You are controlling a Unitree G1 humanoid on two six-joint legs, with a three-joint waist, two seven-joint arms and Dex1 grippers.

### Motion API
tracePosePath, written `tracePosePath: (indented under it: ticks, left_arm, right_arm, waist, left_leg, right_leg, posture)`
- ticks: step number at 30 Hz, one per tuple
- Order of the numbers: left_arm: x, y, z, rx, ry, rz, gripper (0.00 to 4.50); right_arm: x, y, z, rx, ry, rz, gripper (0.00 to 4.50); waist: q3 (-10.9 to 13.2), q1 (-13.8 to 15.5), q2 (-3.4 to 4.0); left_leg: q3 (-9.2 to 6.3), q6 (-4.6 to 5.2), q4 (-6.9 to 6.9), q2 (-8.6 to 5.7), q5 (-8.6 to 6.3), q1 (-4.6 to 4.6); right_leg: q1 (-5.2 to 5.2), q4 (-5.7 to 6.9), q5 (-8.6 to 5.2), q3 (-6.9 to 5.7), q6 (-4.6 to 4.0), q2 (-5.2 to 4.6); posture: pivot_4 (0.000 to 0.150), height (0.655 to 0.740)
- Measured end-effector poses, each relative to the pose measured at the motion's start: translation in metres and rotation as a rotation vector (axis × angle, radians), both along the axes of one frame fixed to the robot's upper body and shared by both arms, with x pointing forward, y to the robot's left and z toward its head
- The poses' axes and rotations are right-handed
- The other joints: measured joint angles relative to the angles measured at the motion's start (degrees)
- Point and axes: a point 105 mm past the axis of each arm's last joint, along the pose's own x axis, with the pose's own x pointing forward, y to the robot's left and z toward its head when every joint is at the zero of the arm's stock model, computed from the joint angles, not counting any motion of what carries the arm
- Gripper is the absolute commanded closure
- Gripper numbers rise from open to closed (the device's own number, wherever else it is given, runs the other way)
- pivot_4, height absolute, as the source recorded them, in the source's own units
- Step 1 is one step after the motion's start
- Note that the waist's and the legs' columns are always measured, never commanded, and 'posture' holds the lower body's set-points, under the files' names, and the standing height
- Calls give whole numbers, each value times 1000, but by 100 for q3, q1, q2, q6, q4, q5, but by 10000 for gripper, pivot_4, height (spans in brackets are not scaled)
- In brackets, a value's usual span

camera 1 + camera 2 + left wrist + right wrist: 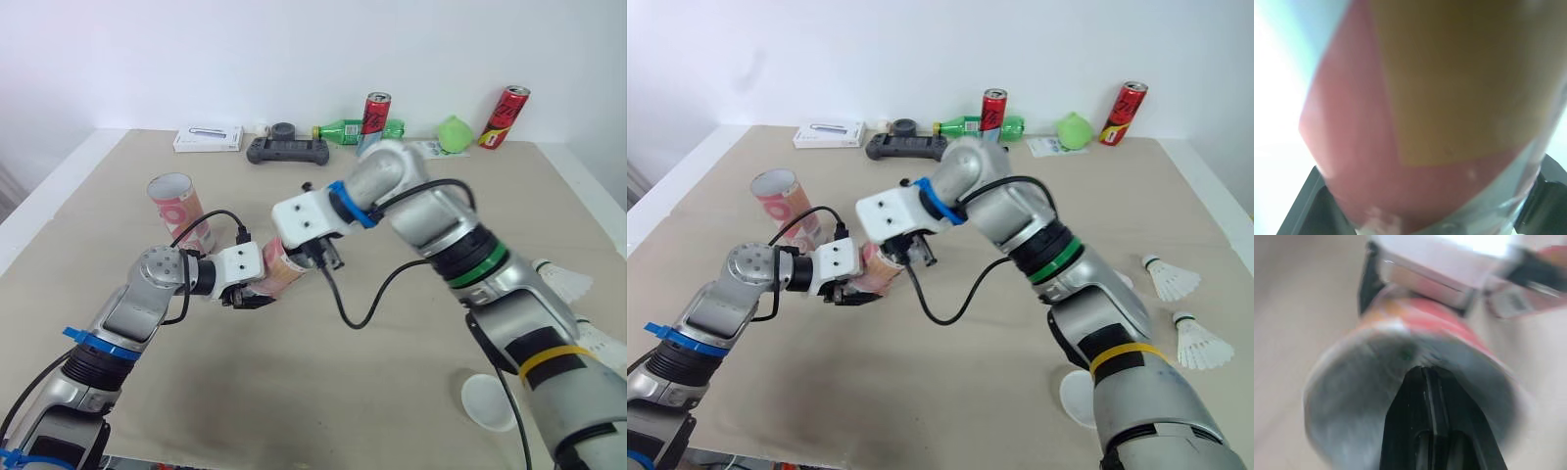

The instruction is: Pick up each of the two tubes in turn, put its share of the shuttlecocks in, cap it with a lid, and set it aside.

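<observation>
Step in hand: loading the held tube (282, 266). The left gripper (247, 296) was clamped around its lower body and kept it off the table (323, 392), tilted with the open mouth facing up toward the right arm. The right gripper (1422, 374) pointed straight into that mouth, its fingers pressed together with nothing visible between them. Whether anything was already inside couldn't be told.

Far shuttlecock (1169, 278) and near shuttlecock (1200, 343) lay on the table well off to the robot's right. The white lid (490, 401) sat near the right forearm. The second tube (178, 206) stood upright behind the left arm, uncapped.

Likely next: draw the right fingers out of the mouth without knocking the tube, then reach right for a shuttlecock.

Pose: left arm bent, wrist turned inward across the middle. Right arm reached in over the table, elbow high, wrist bent down to the tube.
</observation>
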Motion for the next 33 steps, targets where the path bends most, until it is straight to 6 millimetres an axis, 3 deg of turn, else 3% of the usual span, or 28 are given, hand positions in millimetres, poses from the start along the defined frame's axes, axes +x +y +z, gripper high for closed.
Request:
tracePosePath:
  ticks: [5, 9, 12, 16, 19, 20, 21, 22, 23, 26, 27, 29, 33]
  left_arm:
    - [1, -1, 0, -4, -1, 2, 14672]
    - [0, -4, -1, -16, -1, 0, 14672]
    - [0, -7, 0, -56, 0, 6, 14672]
    - [0, -25, 5, -219, 27, 12, 14672]
    - [0, -41, 18, -335, 25, -4, 14672]
    - [0, -43, 21, -356, 20, -5, 14672]
    - [2, -45, 27, -396, 6, 3, 14672]
    - [2, -46, 29, -413, 2, 6, 14672]
    - [4, -57, 41, -529, -16, 13, 14672]
    - [4, -67, 47, -597, -26, 11, 14672]
    - [3, -73, 51, -639, -50, 11, 14672]
    - [3, -76, 47, -673, -75, 30, 14672]
    - [-1, -79, 12, -675, -30, 95, 14672]
  right_arm:
    - [-13, -16, 26, 82, 52, -15, 44794]
    - [-19, -44, 43, 148, 92, -82, 44794]
    - [-26, -66, 39, 194, 167, -120, 44794]
    - [-49, -115, 17, 170, 292, -216, 44794]
    - [-68, -140, 0, 92, 358, -287, 35653]
    - [-72, -146, -5, 70, 377, -310, 29159]
    - [-79, -157, -15, 24, 409, -348, 28237]
    - [-81, -161, -18, 5, 418, -361, 22910]
    - [-91, -179, -39, -81, 470, -415, 17389]
    - [-96, -190, -49, -146, 457, -423, 6656]
    - [-100, -202, -58, -208, 454, -442, 1166]
    - [-109, -216, -70, -287, 463, -456, 518]
    - [-122, -229, -91, -355, 482, -445, 518]
  waist:
    - [1, 1, 0]
    - [0, 13, 0]
    - [1, 22, 0]
    - [41, 70, -20]
    - [73, 13, -54]
    - [78, 9, -63]
    - [82, -2, -65]
    - [84, -2, -63]
    - [89, -7, -65]
    - [101, -12, -55]
    - [106, -6, -56]
    - [104, 8, -52]
    - [108, -9, -51]
  left_leg:
    - [-1, 1, 0, -3, 0, 1]
    - [-3, 0, 1, -14, 0, -4]
    - [-3, 0, 1, -29, 1, -11]
    - [-10, 2, 7, -60, 1, -44]
    - [-5, 12, 9, -63, -6, -58]
    - [-6, 14, 9, -62, -7, -59]
    - [-3, 16, 8, -59, -9, -61]
    - [1, 18, 8, -57, -11, -62]
    - [3, 19, 8, -52, -12, -62]
    - [15, 9, 8, -44, -7, -65]
    - [21, 1, 8, -41, -2, -68]
    - [20, -5, 7, -37, 1, -67]
    - [39, -20, 9, -11, 11, -62]
  right_leg:
    - [1, -1, 0, -1, 1, -4]
    - [5, -9, 0, -5, 2, -17]
    - [8, -14, 3, -7, 7, -37]
    - [-14, -25, 8, -14, 22, -73]
    - [-27, -28, 6, -9, 36, -92]
    - [-27, -28, 4, -9, 40, -92]
    - [-32, -29, 2, -8, 42, -90]
    - [-36, -28, 2, -8, 42, -90]
    - [-36, -28, 0, -8, 46, -84]
    - [-45, -25, 8, -4, 58, -77]
    - [-46, -26, 11, -6, 62, -69]
    - [-45, -26, 13, -5, 65, -64]
    - [-50, -25, 34, 8, 67, -35]
  posture:
    - [1500, 7400]
    - [1500, 7400]
    - [1500, 7400]
    - [1500, 7400]
    - [1500, 7400]
    - [1500, 7400]
    - [1500, 7400]
    - [1500, 7400]
    - [1500, 7400]
    - [1500, 7400]
    - [1500, 7400]
    - [1500, 7400]
    - [1500, 7400]
